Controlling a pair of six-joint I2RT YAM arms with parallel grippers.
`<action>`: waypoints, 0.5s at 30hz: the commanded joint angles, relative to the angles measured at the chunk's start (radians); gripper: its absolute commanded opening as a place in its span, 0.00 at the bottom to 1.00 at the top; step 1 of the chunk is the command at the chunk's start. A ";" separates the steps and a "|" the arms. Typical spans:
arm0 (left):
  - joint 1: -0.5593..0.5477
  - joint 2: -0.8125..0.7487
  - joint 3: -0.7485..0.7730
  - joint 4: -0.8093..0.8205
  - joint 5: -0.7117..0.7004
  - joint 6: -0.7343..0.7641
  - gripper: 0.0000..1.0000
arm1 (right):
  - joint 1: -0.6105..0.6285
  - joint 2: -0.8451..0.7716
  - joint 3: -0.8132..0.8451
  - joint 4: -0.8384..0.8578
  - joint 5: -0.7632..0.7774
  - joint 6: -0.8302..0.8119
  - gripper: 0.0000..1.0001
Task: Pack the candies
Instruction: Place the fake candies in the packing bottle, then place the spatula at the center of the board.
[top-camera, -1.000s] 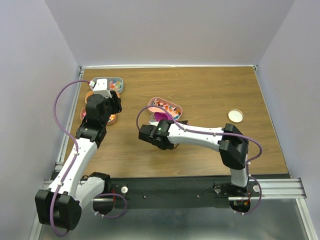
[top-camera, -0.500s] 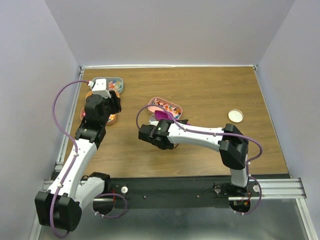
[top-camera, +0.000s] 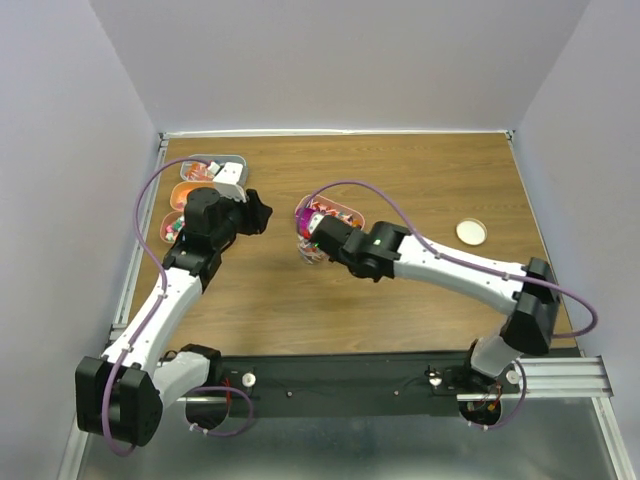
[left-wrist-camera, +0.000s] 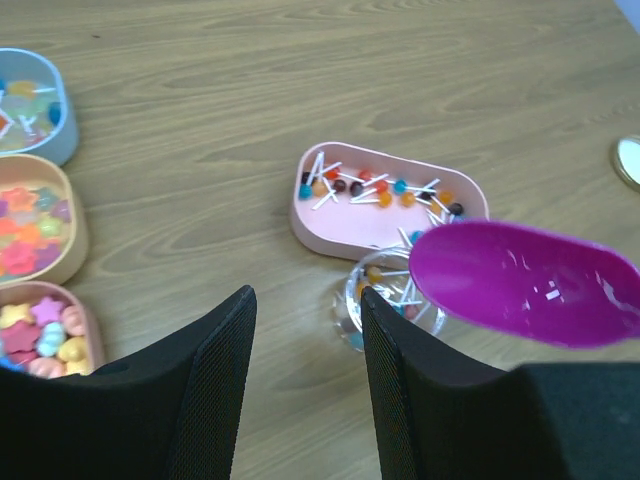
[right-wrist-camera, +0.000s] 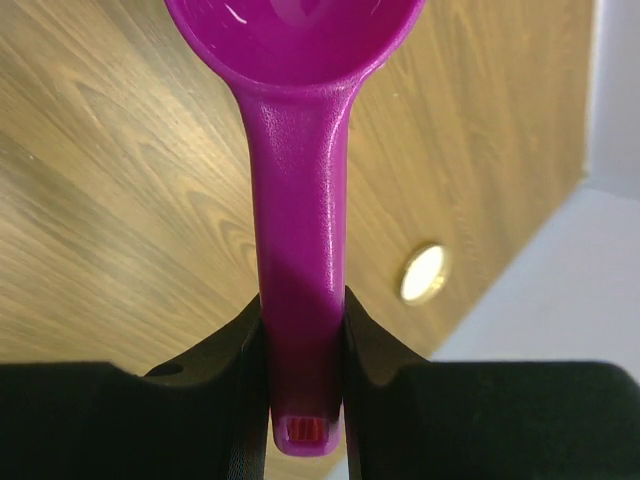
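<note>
A second ago the right arm was bent low and the scoop (left-wrist-camera: 520, 285) sat close by the pink tray (left-wrist-camera: 320, 225); now that wrist has turned, and the scoop hangs over the little clear jar (left-wrist-camera: 350, 305) just beside the tray. The left arm has turned too; it was over the side trays (left-wrist-camera: 78, 230) at the left, and now it points at the middle of the desk (top-camera: 430, 180), so those trays show again from above. I think sweets are being tipped into the jar, and the left arm has come to help or to look; the packing seems partly done, not finished.

The right gripper (right-wrist-camera: 300, 318) is pinching the scoop's handle tight; the left gripper (left-wrist-camera: 307, 300) is half open with nothing in it.

The candies (left-wrist-camera: 372, 188) are in many places; little lollipops lie in the pink tray, some stand in the jar, and stars and other sweets fill the side trays.

The left wrist view shows the lollipop sticks and the jar well; from above they are only a tiny blur. The right wrist view shows the hold on the handle, which no other view does, and the round lid (right-wrist-camera: 422, 273) far off on the desk; but it does not show the jar at all. I cannot see any sweets inside the scoop.
</note>
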 joint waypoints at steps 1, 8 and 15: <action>-0.032 0.012 -0.007 0.060 0.105 -0.012 0.54 | -0.102 -0.123 -0.113 0.183 -0.223 0.012 0.01; -0.121 0.046 -0.002 0.076 0.084 -0.077 0.54 | -0.238 -0.220 -0.260 0.289 -0.314 0.056 0.01; -0.137 0.050 -0.038 0.083 0.030 -0.128 0.54 | -0.510 -0.246 -0.395 0.419 -0.352 0.283 0.01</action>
